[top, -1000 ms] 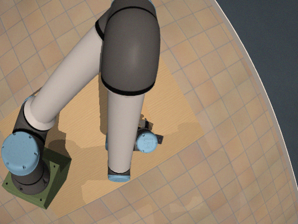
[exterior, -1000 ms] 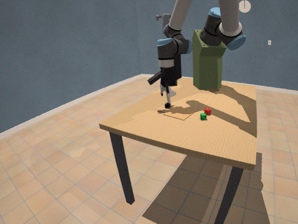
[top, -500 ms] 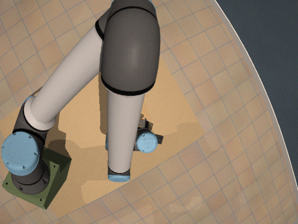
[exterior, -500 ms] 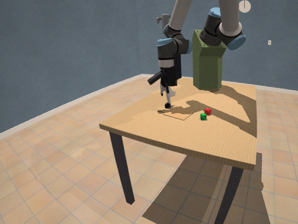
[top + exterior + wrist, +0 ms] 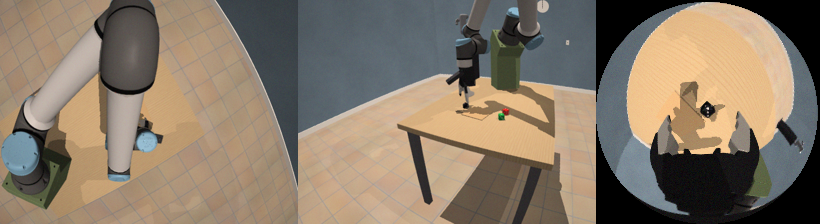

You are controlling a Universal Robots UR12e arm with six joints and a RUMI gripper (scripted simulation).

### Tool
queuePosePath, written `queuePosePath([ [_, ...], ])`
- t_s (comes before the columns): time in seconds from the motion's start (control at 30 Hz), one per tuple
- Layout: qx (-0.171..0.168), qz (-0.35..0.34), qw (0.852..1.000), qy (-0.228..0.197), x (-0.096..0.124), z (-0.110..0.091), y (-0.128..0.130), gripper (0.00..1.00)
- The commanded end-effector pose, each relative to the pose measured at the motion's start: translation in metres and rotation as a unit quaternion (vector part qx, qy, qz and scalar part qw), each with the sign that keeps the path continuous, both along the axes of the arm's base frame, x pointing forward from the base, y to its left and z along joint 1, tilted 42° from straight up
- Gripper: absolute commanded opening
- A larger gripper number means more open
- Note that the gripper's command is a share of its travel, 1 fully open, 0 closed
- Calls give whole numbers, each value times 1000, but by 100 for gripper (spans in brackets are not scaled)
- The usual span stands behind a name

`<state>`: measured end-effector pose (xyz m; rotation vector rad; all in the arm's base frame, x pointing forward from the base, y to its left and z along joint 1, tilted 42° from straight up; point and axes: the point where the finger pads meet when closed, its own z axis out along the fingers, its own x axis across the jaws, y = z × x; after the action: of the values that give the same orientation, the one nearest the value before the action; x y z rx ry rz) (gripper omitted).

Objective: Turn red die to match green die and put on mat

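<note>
From my screen I saw the jaws (image 5: 464, 98) spread wide above the table (image 5: 179, 127) (image 5: 522, 143) (image 5: 661, 65), with nothing between their pale, tapering tips. In the wrist view a glossy black die (image 5: 465, 105) (image 5: 707, 109), a crisp little cube with white pips, sat out beyond those tips. The table had a smooth, fine-grained wooden top on dark, straight-sided legs.

The red die (image 5: 505, 111), a small cube with white pips, lay on the wood to the right of the mat, off it. The green die (image 5: 501, 116) sat just beside it, slightly nearer the exterior camera; I could not read either top number with confidence. The mat (image 5: 480, 117) was thin, flat and sharp-cornered, its wood tone nearly matching the table, with shadow across part of it. Farther back, the arm rose from a faceted green pedestal (image 5: 60, 171) (image 5: 506, 70) (image 5: 761, 177).
</note>
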<state>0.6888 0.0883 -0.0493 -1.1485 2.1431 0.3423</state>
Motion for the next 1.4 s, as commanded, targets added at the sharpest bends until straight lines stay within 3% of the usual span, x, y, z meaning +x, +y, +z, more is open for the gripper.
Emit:
queuePosePath([
  [0.0, 0, 0, 1000, 0, 0, 3, 4, 100],
  [0.2, 0, 0, 1000, 0, -2, 17, 26, 100],
  [0.47, 0, 0, 1000, 0, -6, 50, 77, 100],
  [0.53, 0, 0, 1000, 0, -6, 50, 77, 100],
  [1.03, 0, 0, 1000, 0, -15, 118, 183, 100],
  [1.37, 0, 0, 1000, 0, -17, 137, 212, 100],
])
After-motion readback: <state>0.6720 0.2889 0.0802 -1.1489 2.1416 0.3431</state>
